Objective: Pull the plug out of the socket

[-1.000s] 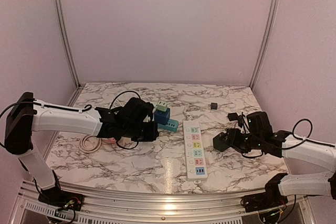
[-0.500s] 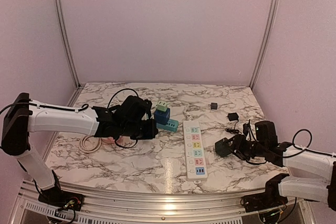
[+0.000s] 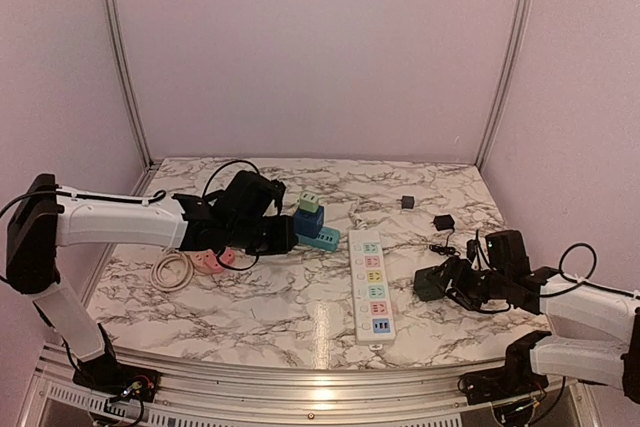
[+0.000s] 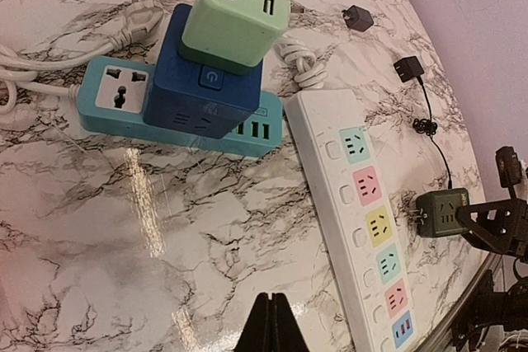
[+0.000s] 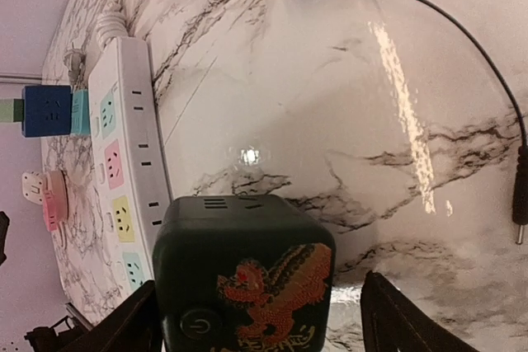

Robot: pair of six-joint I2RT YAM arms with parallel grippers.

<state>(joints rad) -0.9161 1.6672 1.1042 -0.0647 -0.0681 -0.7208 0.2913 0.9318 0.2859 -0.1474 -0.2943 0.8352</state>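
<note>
The plug [image 3: 431, 281] is a dark green cube with a red dragon print [image 5: 247, 286]. It lies on the marble just right of the socket, a long white power strip [image 3: 368, 283] with coloured outlets [image 4: 363, 204] [image 5: 124, 162]. In the left wrist view the plug [image 4: 441, 212] points its prongs at the strip, clear of it. My right gripper [image 5: 264, 323] [image 3: 448, 285] is open with the cube between its fingers [image 5: 396, 319]; a gap shows on the right side. My left gripper [image 4: 270, 319] [image 3: 285, 237] is shut and empty, left of the strip.
A teal power strip [image 4: 115, 100] with a blue cube [image 4: 210, 80] and a light green adapter [image 4: 235, 18] stacked on it sits left of the white strip. A coiled white cable [image 3: 172, 271] and pink plugs [image 3: 212, 261] lie under the left arm. Two small black adapters [image 3: 407, 201] [image 3: 442, 221] with thin cable sit at the back right.
My right gripper has brought the green plug down beside the strip and opened its jaws wider. The left arm has drawn back slightly to the left, still shut.
</note>
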